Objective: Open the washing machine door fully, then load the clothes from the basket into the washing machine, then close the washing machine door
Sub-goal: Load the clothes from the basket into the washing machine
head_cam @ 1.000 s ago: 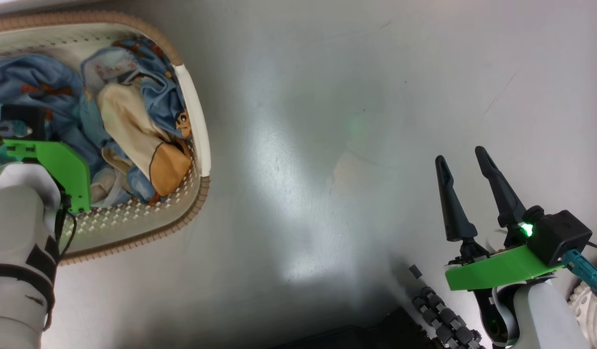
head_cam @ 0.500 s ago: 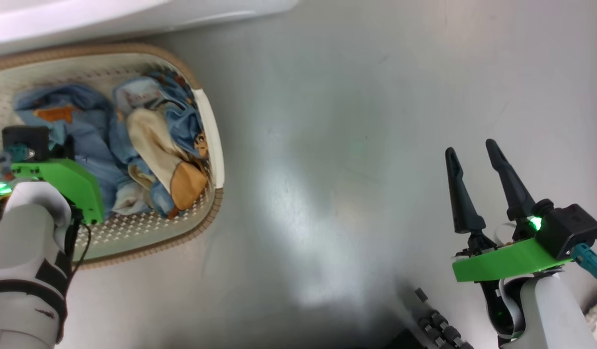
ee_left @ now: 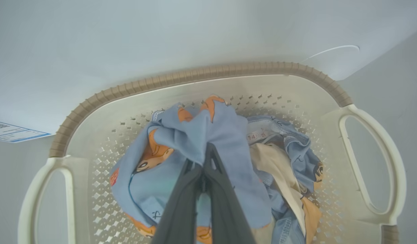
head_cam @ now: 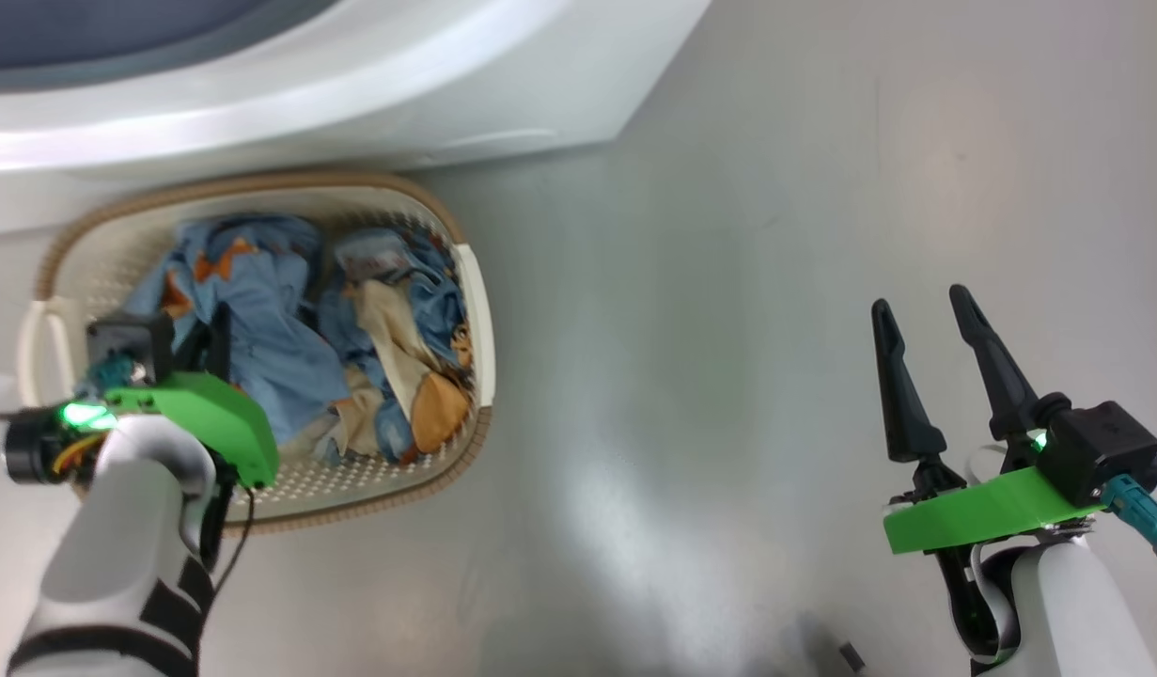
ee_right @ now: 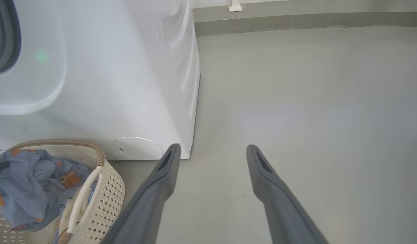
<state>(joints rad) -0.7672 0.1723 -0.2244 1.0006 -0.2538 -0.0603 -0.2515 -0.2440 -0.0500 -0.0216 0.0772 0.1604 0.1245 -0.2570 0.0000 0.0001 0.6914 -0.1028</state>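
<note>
Clothes (ee_left: pixel 225 135): light-blue and cream heap lying in the basket (ee_left: pixel 194 76), which stands on the floor (ee_right: pixel 296 101) just beside the washing machine (ee_right: pixel 127 84) front. My left fingers (ee_left: pixel 181 203) are pressed together, pinching a fold of the blue garment on top. My right fingers (ee_right: pixel 154 193) are spread wide, holding nothing, over the floor, well apart from the basket.

Head view is tilting up, bringing the washer (head_cam: pixel 352 94) into frame above the basket (head_cam: pixel 477 310), while the left gripper (ee_left: pixel 207 147), fingers pinched together on a blue garment (ee_left: pixel 225 135), is drawing that cloth up into a peak above the other clothes (ee_left: pixel 272 162).
</note>
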